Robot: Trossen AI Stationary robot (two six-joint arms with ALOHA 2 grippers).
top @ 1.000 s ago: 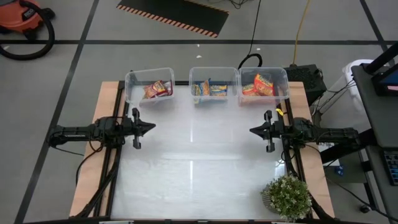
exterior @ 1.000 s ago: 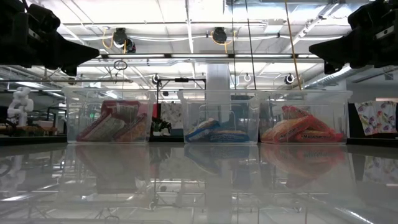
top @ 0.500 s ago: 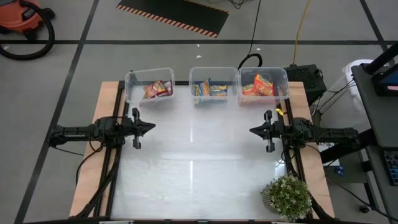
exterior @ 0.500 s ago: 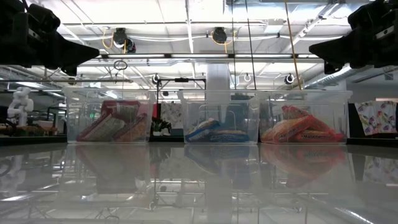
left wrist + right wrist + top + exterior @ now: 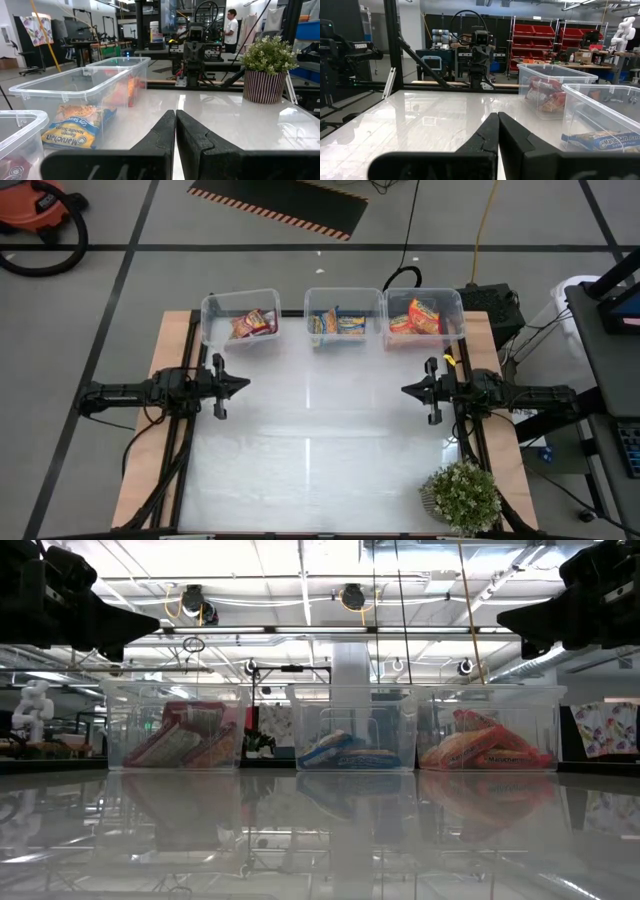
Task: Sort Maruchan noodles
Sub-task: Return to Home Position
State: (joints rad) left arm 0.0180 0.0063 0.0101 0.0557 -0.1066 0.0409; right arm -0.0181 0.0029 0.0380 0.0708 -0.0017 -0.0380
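The Maruchan noodles lie in three clear bins along the table's far edge: dark red packets (image 5: pixel 254 324) in the left bin, blue and yellow ones (image 5: pixel 340 323) in the middle bin, orange ones (image 5: pixel 417 317) in the right bin. My left gripper (image 5: pixel 247 384) hangs shut above the table's left side, pointing level toward the middle. My right gripper (image 5: pixel 403 390) hangs shut above the right side, facing it. Neither touches anything.
A potted plant (image 5: pixel 461 496) stands at the table's near right corner. The white tabletop (image 5: pixel 320 440) between the two arms is bare. The bins (image 5: pixel 352 728) stand side by side at the far edge.
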